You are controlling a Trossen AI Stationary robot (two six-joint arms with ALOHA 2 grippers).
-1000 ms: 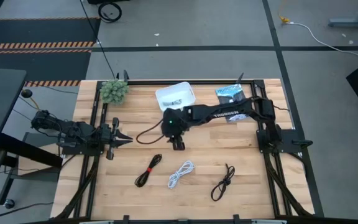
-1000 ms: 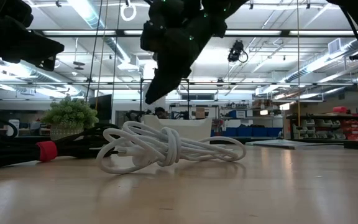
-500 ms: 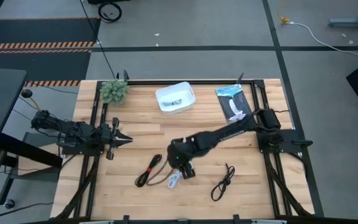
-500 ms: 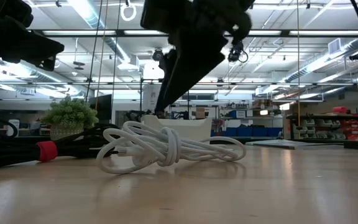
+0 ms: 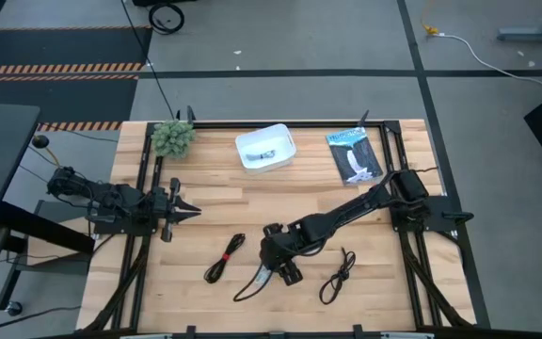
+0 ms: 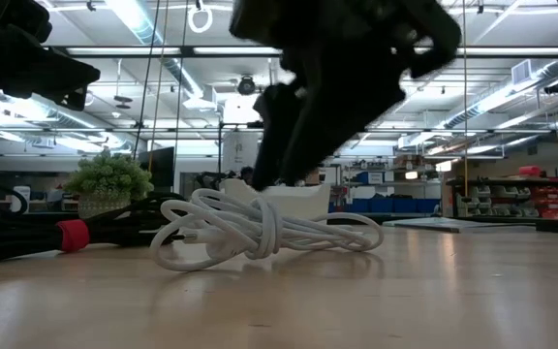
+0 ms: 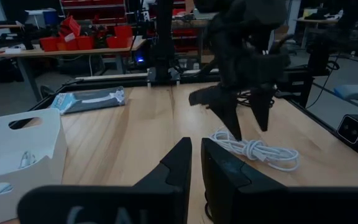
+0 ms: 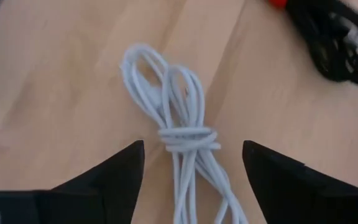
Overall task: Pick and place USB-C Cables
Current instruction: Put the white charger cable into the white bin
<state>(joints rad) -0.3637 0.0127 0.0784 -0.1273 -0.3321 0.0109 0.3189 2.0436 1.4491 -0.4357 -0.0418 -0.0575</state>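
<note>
White USB-C cable (image 8: 183, 140) between the right gripper's (image 8: 191, 163) spread fingers; no legible writing.

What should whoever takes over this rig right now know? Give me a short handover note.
Right hand: open, above the white cable, fingers either side of its tied middle; nothing gripped.
Left hand: shut, empty, waiting at the table's left side.
Cables: white one on the front of the table under the right hand; black one with red tie to its left; all-black one to its right; a pale cable already lies in the white bin at the back.
Done: one cable binned. Left: apparently the three on the table, starting with the white one.
</note>
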